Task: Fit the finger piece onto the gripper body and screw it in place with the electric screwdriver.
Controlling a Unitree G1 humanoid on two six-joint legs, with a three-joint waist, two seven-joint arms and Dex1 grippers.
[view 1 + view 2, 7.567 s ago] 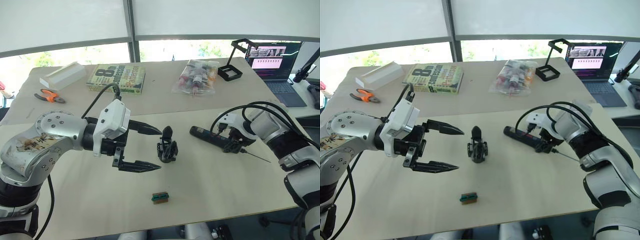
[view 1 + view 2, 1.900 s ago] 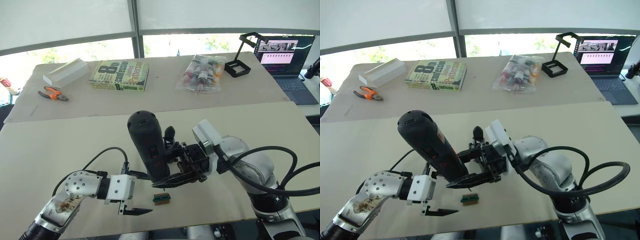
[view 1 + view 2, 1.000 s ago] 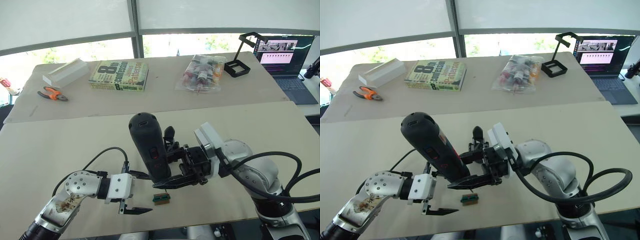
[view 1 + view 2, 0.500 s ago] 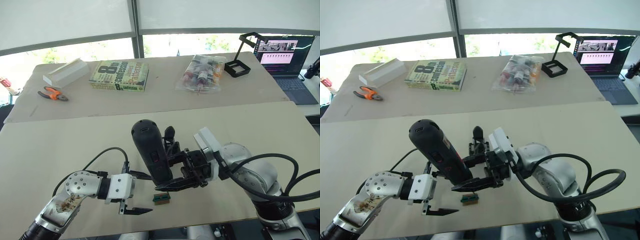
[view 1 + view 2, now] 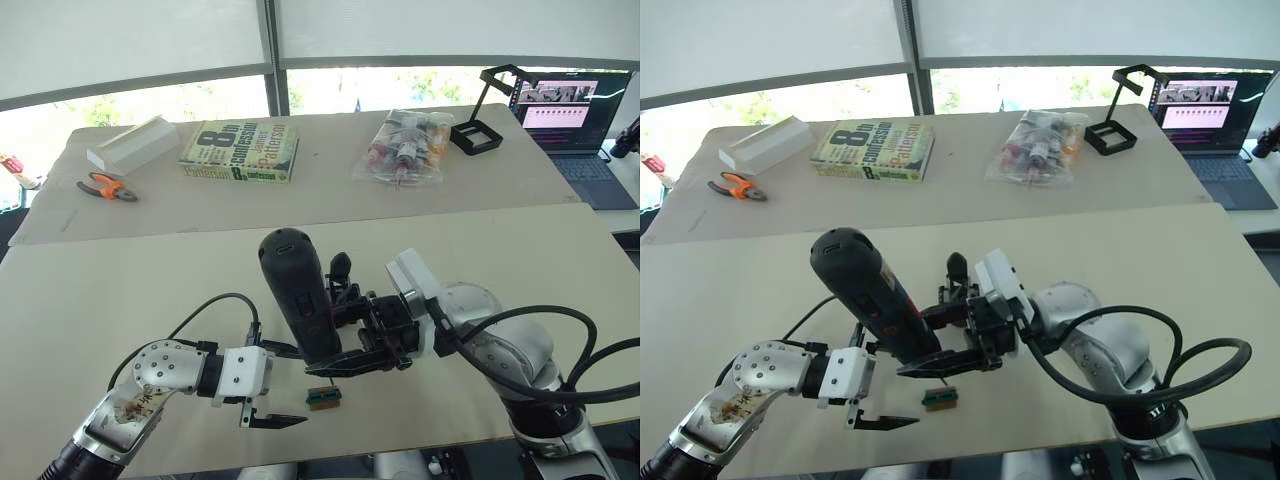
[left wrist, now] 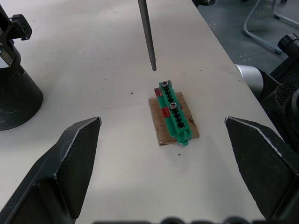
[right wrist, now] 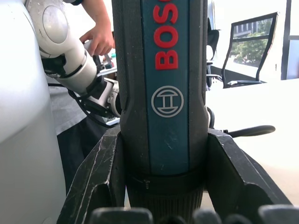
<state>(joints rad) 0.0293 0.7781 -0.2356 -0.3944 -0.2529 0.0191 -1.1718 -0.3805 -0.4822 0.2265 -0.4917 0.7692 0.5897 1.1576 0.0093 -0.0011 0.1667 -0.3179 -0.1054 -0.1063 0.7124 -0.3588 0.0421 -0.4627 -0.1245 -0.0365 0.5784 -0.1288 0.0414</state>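
Observation:
My right gripper (image 5: 338,340) is shut on the electric screwdriver (image 5: 300,300), a thick black and teal tool held nearly upright with its bit pointing down. Its thin metal bit (image 6: 146,32) ends just above the table, close to a small green-brown block (image 6: 174,116). The gripper body (image 5: 340,285) stands on the table right behind the screwdriver, its pointed black finger upright. The finger piece as a separate part is out of view. My left gripper (image 5: 285,385) hovers low and open, its fingers (image 6: 77,154) spread on either side of the green block.
On the far table lie a book (image 5: 237,152), orange-handled pliers (image 5: 105,188), a white box (image 5: 125,146), a bag of small items (image 5: 405,150) and a black stand (image 5: 480,135). A laptop (image 5: 565,120) sits far right. A person's hand (image 7: 98,39) shows behind.
Since the earliest frames my right gripper has lifted the screwdriver off the table and stood it upright before the gripper body. My left gripper came down by the green block. Lately the screwdriver only sways slightly.

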